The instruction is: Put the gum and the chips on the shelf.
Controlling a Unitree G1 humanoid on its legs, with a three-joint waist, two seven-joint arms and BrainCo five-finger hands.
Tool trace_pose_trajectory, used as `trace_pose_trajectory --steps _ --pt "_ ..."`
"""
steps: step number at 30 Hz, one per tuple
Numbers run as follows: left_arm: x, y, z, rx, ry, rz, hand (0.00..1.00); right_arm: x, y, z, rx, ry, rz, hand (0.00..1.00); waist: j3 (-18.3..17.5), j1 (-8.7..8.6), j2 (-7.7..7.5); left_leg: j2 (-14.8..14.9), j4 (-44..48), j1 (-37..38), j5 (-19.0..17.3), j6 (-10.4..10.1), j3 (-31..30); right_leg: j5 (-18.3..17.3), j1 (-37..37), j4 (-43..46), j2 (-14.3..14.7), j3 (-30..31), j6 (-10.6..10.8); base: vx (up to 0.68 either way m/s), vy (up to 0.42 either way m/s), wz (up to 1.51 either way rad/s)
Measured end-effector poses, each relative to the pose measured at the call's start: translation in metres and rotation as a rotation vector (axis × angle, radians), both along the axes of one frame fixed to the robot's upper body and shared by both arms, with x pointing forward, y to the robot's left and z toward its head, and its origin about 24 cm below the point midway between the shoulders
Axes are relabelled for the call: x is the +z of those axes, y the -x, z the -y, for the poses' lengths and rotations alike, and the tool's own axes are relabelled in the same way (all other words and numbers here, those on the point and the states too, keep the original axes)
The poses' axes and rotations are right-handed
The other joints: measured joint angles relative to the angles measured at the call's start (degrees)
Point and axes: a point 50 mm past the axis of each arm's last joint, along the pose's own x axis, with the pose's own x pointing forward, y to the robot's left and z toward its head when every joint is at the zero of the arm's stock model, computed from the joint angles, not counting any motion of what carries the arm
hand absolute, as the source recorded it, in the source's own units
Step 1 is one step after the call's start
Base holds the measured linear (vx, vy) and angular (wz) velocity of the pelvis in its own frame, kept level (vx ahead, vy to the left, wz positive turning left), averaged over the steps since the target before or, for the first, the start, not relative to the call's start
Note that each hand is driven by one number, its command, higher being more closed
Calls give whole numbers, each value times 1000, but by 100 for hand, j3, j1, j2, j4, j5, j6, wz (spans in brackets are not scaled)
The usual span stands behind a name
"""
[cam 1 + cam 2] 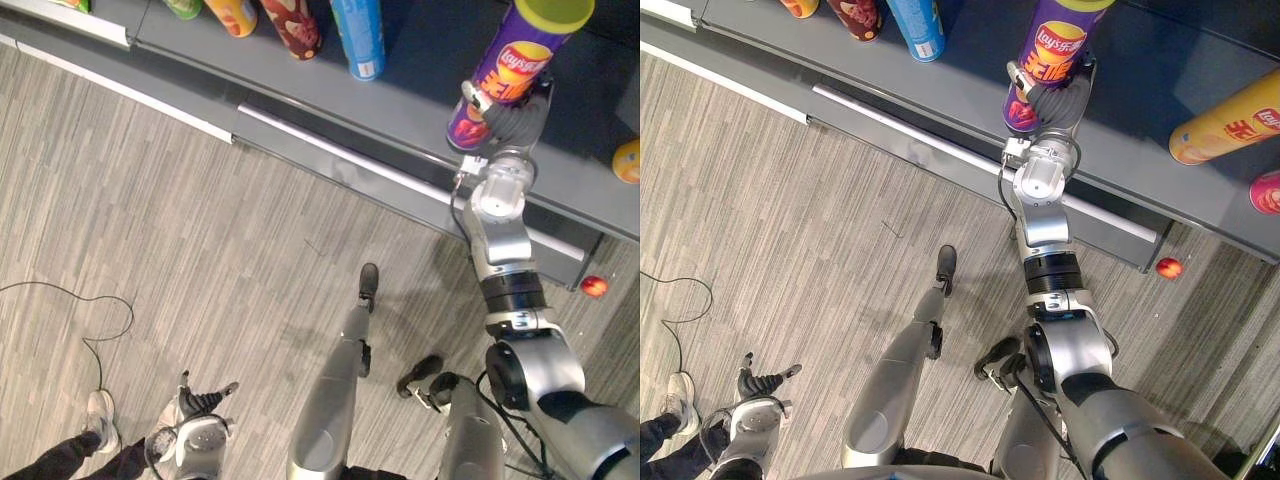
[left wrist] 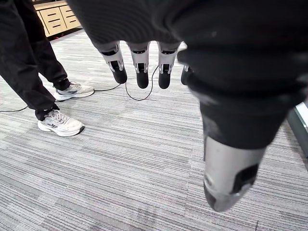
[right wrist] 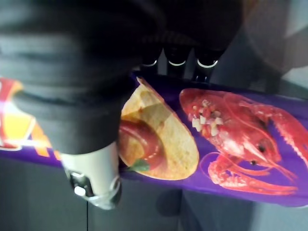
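Right hand, what's it doing?

Its fingers and thumb are curled round the lower part of the purple chips can. The right wrist view shows the thumb on one side of the can and the dark fingertips on the other.

And where is the can?

On the grey shelf, close to its front edge. It is upright, with its yellow-green lid on top and its base down at the shelf surface. I cannot tell whether the base is actually touching.

Anything else on that shelf?

Toward the left end, further back from the front edge, stand a blue can, a red patterned can and an orange can. Toward the right end a yellow can stands upright, well apart from the purple one. A pink-red can is just beyond it.

And the left hand?

The left hand hangs low over the striped grey floor, with its fingers relaxed and holding nothing. A person's white shoes stand on the floor just beside it.

Anything on the floor near the shelf?

A small red ball lies by the foot of the shelf, below its front edge.
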Motion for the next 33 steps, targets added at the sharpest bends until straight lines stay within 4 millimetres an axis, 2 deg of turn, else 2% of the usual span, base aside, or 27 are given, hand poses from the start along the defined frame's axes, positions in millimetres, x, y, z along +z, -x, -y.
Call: trace_pose_trajectory --steps 1,4,7,18,33 --pt "1 -2 0 0 1 5 0 0 0 1 -4 -2 1 0 0 -2 0 -6 0 -23 0 0 1 0 -42 66 -27 0 0 -5 -82 4" --pt "1 -4 2 3 10 14 0 2 0 1 -4 -1 7 0 0 -12 -1 -11 45 -33 -12 12 24 0 -57 135 -62 -2 0 -10 -93 2" --pt "-1 -5 8 1 26 19 0 6 0 1 -2 0 17 0 -1 -5 -1 -4 496 -166 -245 41 78 1 -10 153 -85 12 0 -13 -73 -4" --pt "0 -7 8 -3 29 26 0 5 0 0 2 -4 16 0 -1 -48 -2 46 576 -223 -294 37 201 1 -57 150 -94 14 0 -22 -56 -5" --pt "-2 -5 10 2 42 15 0 -33 3 -5 22 21 -83 0 -19 -114 -39 123 572 63 -292 45 437 2 106 53 -79 159 2 -10 -60 -9"
